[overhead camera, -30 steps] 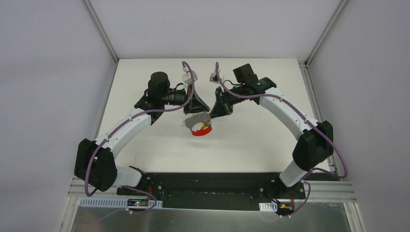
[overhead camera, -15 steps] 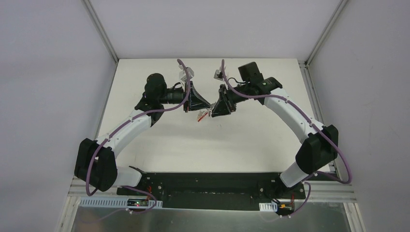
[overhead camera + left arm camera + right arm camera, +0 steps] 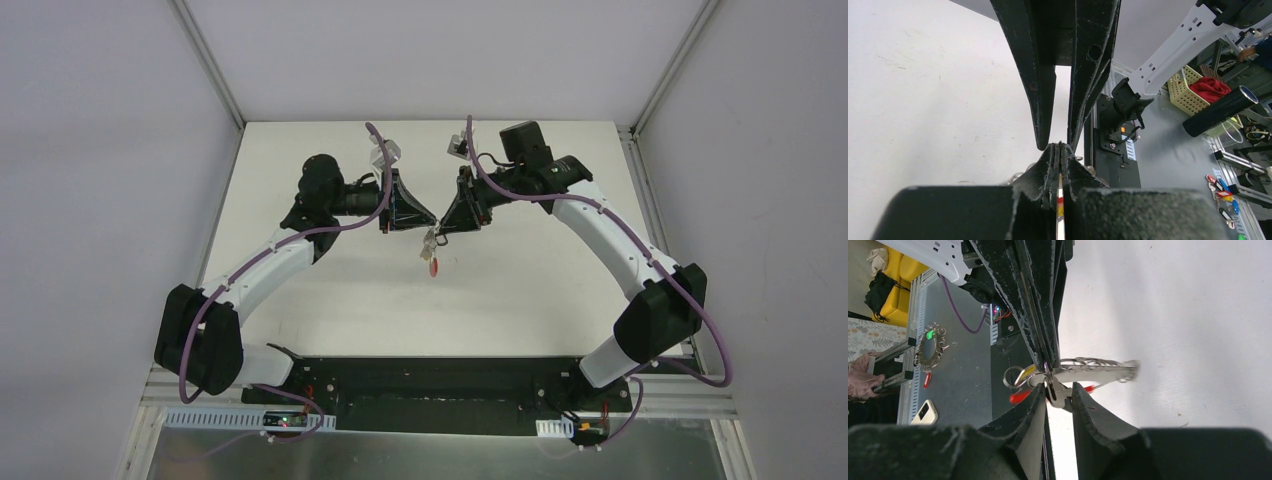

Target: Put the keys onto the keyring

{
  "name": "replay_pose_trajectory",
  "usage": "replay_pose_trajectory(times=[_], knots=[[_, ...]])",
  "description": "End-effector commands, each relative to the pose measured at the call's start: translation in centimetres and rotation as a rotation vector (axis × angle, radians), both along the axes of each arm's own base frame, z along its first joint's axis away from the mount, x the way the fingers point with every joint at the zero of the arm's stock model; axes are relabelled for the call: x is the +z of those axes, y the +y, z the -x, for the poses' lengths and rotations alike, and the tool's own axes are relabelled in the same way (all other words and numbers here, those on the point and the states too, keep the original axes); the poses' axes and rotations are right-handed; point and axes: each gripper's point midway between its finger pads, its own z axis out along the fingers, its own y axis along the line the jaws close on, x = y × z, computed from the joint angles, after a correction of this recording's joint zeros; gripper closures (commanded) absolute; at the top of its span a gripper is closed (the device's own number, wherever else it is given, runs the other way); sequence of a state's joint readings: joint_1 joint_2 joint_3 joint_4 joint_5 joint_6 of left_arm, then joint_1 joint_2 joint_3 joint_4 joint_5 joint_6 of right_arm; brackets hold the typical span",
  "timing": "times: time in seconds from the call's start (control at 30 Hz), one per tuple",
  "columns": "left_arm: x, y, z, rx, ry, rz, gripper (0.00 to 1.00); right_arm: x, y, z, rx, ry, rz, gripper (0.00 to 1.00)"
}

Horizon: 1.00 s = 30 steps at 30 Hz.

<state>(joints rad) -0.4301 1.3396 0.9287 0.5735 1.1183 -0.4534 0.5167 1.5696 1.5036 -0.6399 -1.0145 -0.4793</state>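
Both grippers meet tip to tip above the middle of the white table. My left gripper (image 3: 430, 222) is shut on a wire loop of the keyring (image 3: 431, 255). The keyring hangs below the tips, red band lowest. In the left wrist view the left gripper (image 3: 1060, 146) is pressed shut, with the right gripper's fingers (image 3: 1040, 100) coming down onto its tips. In the right wrist view my right gripper (image 3: 1058, 390) is part open around the keyring (image 3: 1093, 371), not gripping it. The keyring's silver loops, red band and yellow tag show blurred there.
The white table (image 3: 330, 290) has grey walls on three sides. A black base rail (image 3: 430, 380) runs along the near edge. Off the table, a second key bunch (image 3: 930, 347) lies on a grey bench and a yellow basket (image 3: 1193, 90) stands beyond.
The keyring was already held up at the grippers' tips a second ago. Both grippers have risen and the right one has opened partway, and the keyring still dangles below their tips.
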Motion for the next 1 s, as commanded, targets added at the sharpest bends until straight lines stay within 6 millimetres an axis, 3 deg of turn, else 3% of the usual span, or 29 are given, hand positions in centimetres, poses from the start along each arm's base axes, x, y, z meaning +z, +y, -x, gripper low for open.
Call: replay_pose_trajectory(times=[0.0, 0.63, 0.7, 0.83, 0.97], knots=[[0.9, 0.1, 0.4, -0.025, -0.046, 0.032, 1.00, 2.7, 0.3, 0.3, 0.018, -0.054, -0.058, 0.71], [0.8, 0.2, 0.5, -0.020, -0.033, 0.032, 1.00, 2.1, 1.4, 0.7, 0.043, -0.027, -0.057, 0.77], [0.8, 0.2, 0.5, -0.019, -0.034, 0.033, 1.00, 2.0, 1.5, 0.8, 0.048, -0.022, -0.057, 0.80], [0.8, 0.2, 0.4, -0.017, -0.032, 0.033, 1.00, 2.0, 1.6, 0.7, 0.045, -0.022, -0.055, 1.00], [0.7, 0.1, 0.4, -0.019, -0.030, 0.033, 1.00, 2.0, 1.5, 0.8, 0.044, -0.026, -0.056, 1.00]])
